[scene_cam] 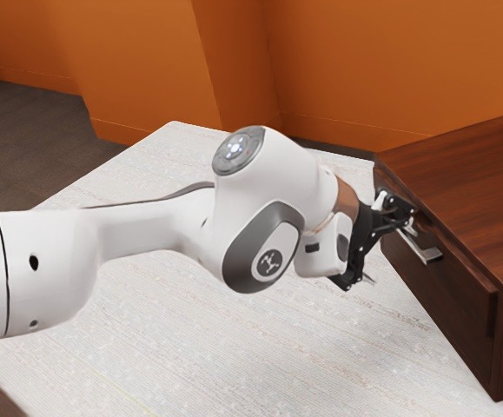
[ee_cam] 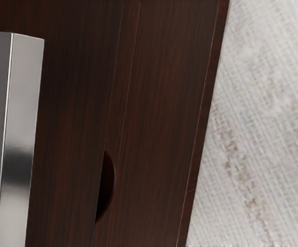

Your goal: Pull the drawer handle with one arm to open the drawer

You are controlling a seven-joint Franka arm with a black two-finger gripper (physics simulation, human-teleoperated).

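Our claw (scene_cam: 390, 248), spread wide and empty, sits just short of the drawer handle (scene_cam: 426, 250); the drawer (scene_cam: 446, 291) looks shut, so we judge grasp and pull remain.

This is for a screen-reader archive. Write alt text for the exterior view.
A white robot arm reaches from the exterior view's left, its black gripper open close to the silver handle of a dark wooden drawer. The cabinet stands on a pale table before orange walls.
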